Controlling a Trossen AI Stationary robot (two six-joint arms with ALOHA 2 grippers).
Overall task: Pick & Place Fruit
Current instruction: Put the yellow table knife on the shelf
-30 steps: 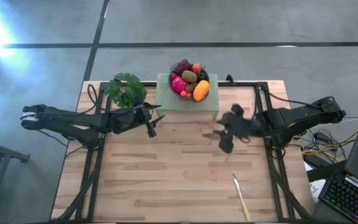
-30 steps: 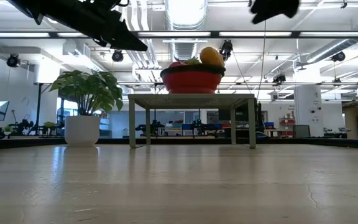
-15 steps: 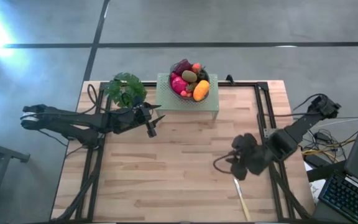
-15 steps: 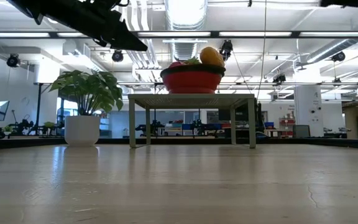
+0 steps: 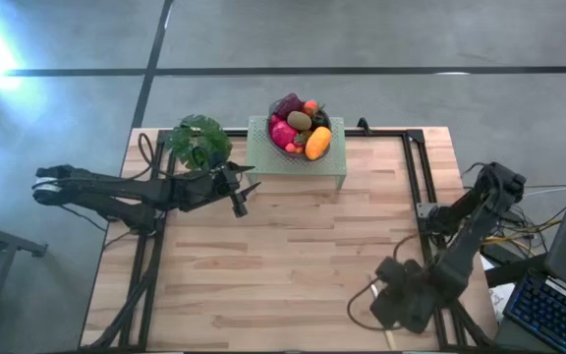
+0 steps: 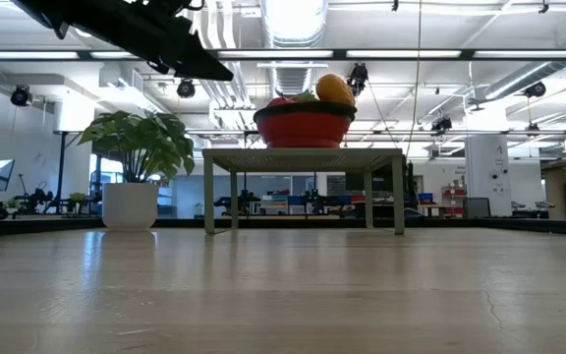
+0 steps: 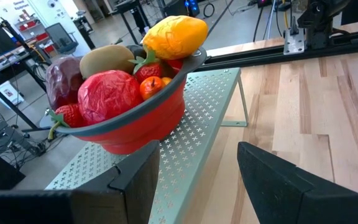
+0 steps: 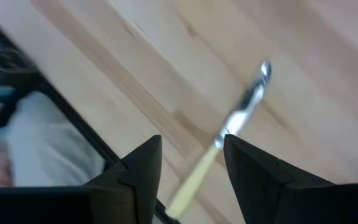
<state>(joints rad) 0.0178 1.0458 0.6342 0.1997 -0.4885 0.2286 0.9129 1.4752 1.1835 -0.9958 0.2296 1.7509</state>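
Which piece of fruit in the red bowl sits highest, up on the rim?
The orange oval fruit. It perches on the bowl's rim above all the rest, while the red round one, the brown one and the maroon one sit lower inside.

The right claw is sweeping away from the bowl — arriving over the utensil at the desk's near edge.

wooden table, potted plant, green stand, utensil
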